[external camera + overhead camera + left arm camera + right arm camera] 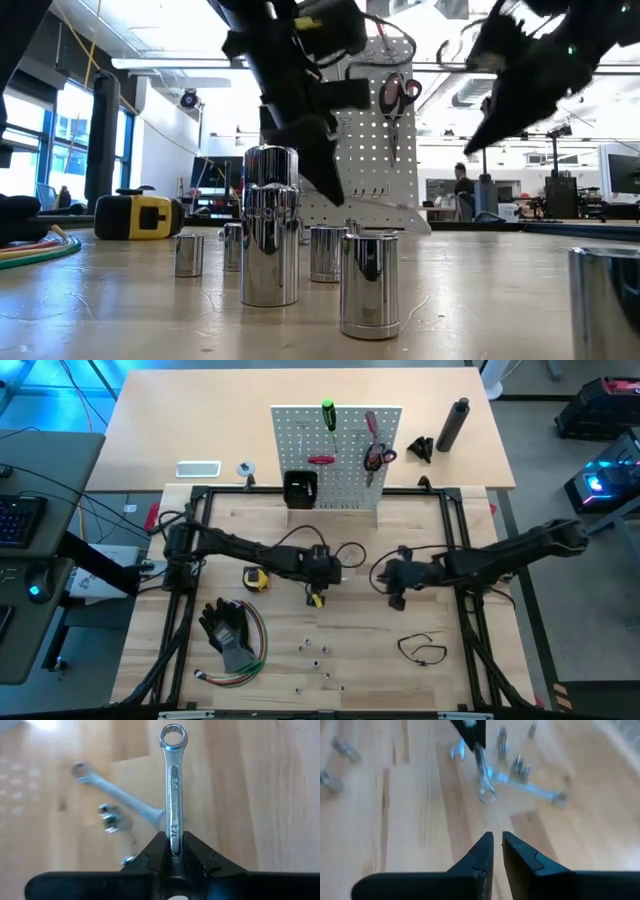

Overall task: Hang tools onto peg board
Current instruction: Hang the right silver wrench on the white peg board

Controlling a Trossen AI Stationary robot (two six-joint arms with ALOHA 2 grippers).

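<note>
The left end effector (173, 851) is clamped on a wrench (173, 785) above the bench (380, 670) — a second wrench (117, 795) lies below. The right end effector (497, 851) hovers nearby, fingers together, empty — pegboard (345, 475) behind.

The wooden table (440, 525) is bare between the two arms and the peg board (336, 455), so a gripper can pass there. The black bin (300, 488) sticks out from the board's front. The little metal sockets (318, 655), gloves (228, 630) and tape measure (256, 578) crowd the near side.
</note>
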